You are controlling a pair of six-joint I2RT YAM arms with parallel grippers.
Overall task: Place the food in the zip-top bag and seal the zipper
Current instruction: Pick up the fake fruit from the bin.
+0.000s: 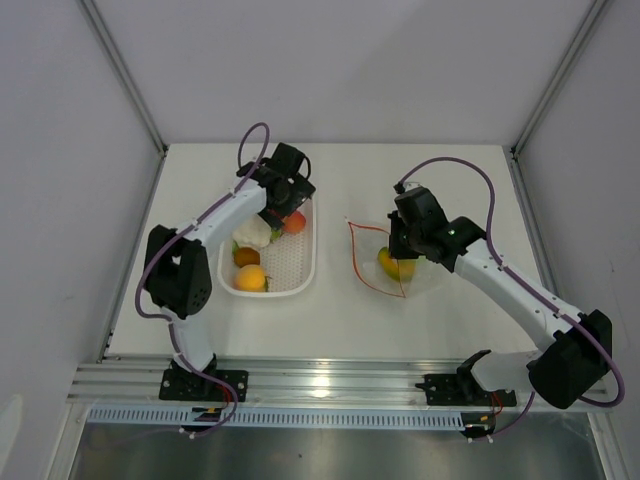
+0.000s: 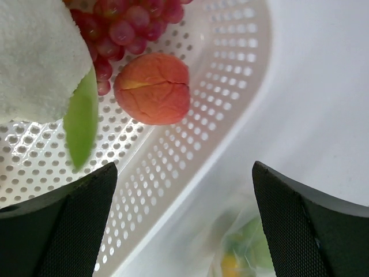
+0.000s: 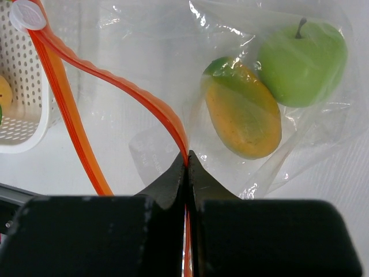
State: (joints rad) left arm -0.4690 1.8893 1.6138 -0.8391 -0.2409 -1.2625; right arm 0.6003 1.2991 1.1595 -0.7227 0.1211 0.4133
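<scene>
- The right gripper (image 3: 186, 158), bottom centre of its wrist view, has its jaws pressed together, pinching the orange-red zipper (image 3: 124, 86) of the clear bag (image 3: 144, 34).
- The bag's mouth gapes open towards the upper left of that view.
- A mango (image 3: 243, 109) and a green apple (image 3: 301, 55) lie inside the bag, touching, at the upper right.
- The left gripper (image 2: 184, 231) hangs over the white basket (image 2: 219, 86) with its jaws spread wide, holding nothing.
- A peach (image 2: 153, 88) sits in the basket just beside the grapes (image 2: 124, 26), with the cauliflower (image 2: 34, 52) at the upper left.
- In the top view, the basket lies left of centre on the table (image 1: 450, 170) and the bag right of centre, apart.
</scene>
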